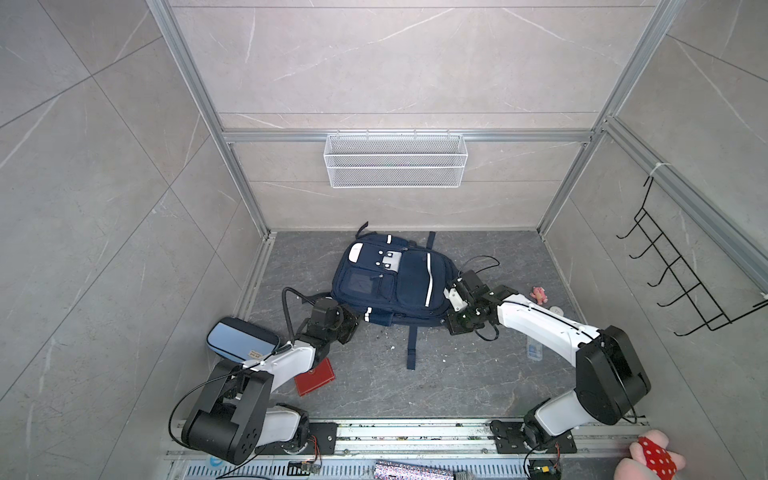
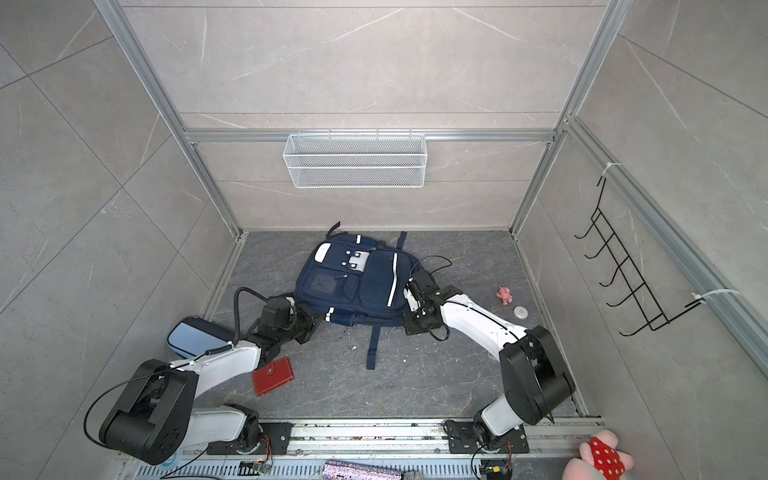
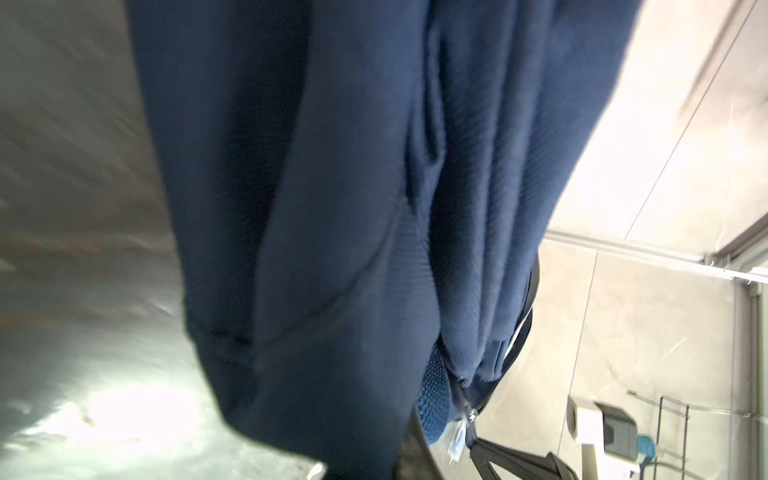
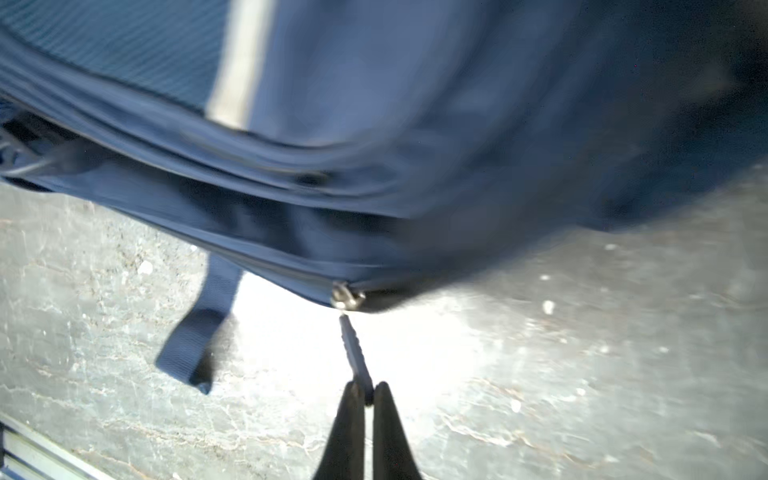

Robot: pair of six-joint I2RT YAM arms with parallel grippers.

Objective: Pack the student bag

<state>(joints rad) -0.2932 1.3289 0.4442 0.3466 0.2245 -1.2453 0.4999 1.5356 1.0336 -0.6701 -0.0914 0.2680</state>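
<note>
The navy blue cloth student bag (image 1: 386, 286), flat on the grey floor (image 1: 457, 374), looks soft and floppy. The right gripper (image 4: 368, 388) pinches its little zip pull (image 4: 355, 349), a good handle. The left gripper (image 1: 353, 322) is closed at the bag's corner; whether it holds cloth, I cannot tell.

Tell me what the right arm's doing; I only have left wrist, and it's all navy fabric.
Observer: Right gripper is shut on the zip pull of the student bag.
Operator: Bag upright?
Observer: No, lying on the floor, front pockets up.
Operator: Anything outside it?
Observer: Light-blue pencil case and red wallet, both on the floor, near-left of the bag in both top views.
</note>
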